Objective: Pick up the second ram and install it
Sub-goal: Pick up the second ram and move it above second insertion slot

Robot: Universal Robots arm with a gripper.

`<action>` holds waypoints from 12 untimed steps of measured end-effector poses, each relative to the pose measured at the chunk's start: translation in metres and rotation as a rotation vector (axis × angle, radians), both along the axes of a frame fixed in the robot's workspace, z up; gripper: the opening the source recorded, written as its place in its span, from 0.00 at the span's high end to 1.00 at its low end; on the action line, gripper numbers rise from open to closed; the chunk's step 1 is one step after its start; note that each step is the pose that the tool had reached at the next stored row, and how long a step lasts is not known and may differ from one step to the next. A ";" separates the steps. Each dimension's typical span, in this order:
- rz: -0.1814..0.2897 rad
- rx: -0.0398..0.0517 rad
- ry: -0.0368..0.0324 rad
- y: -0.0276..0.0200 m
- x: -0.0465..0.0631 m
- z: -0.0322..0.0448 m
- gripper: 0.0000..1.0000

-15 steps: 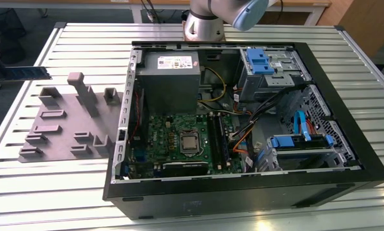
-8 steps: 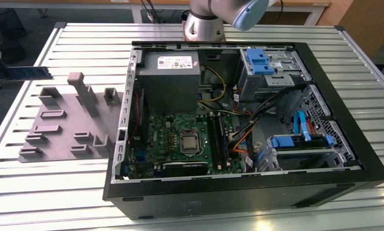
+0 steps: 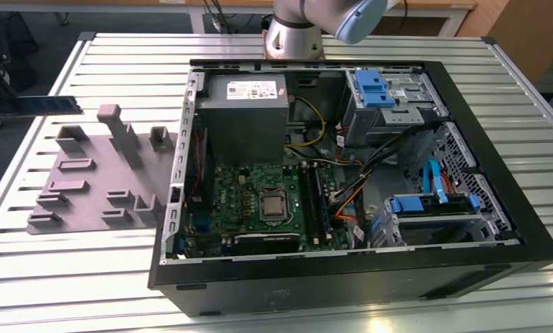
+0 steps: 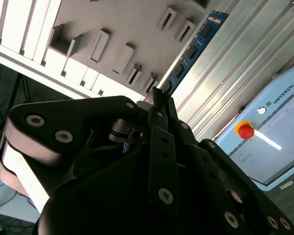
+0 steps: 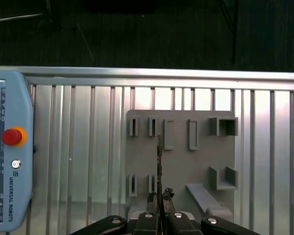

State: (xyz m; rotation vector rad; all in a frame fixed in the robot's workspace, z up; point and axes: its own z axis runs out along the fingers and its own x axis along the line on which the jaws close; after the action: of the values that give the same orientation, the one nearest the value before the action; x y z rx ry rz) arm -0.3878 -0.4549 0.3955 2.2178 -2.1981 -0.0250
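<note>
The second ram (image 3: 52, 105) is a narrow blue strip with dark chips, held level in the air above the table's edge at the exterior view's left. My gripper (image 3: 2, 100) is shut on it between its two ends. The second wrist view has the ram (image 4: 196, 46) running away from my gripper (image 4: 157, 100) over the slatted table. Seen edge-on in the first wrist view, the ram (image 5: 159, 161) rises from my gripper (image 5: 159, 198) above the grey holder block (image 5: 181, 161). The long black motherboard slots (image 3: 313, 201) lie inside the open computer case (image 3: 498, 159).
The grey holder block (image 3: 91, 180) with raised posts lies on the slatted metal table (image 3: 73, 277), beside the case. The robot's base (image 3: 295, 35) stands behind the case. A teach pendant (image 5: 10, 147) with a red button lies on the table; blue drive clips (image 3: 373, 87) sit in the case.
</note>
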 end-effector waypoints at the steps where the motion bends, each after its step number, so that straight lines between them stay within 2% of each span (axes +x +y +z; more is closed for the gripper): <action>1: 0.000 0.0002 -0.0001 0.0000 0.001 0.0000 0.86; 12: 0.000 0.0028 0.0000 0.0000 0.015 0.0000 0.86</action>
State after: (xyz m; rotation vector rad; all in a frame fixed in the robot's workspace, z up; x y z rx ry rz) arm -0.3725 -0.4549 0.3955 2.2192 -2.1994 -0.0280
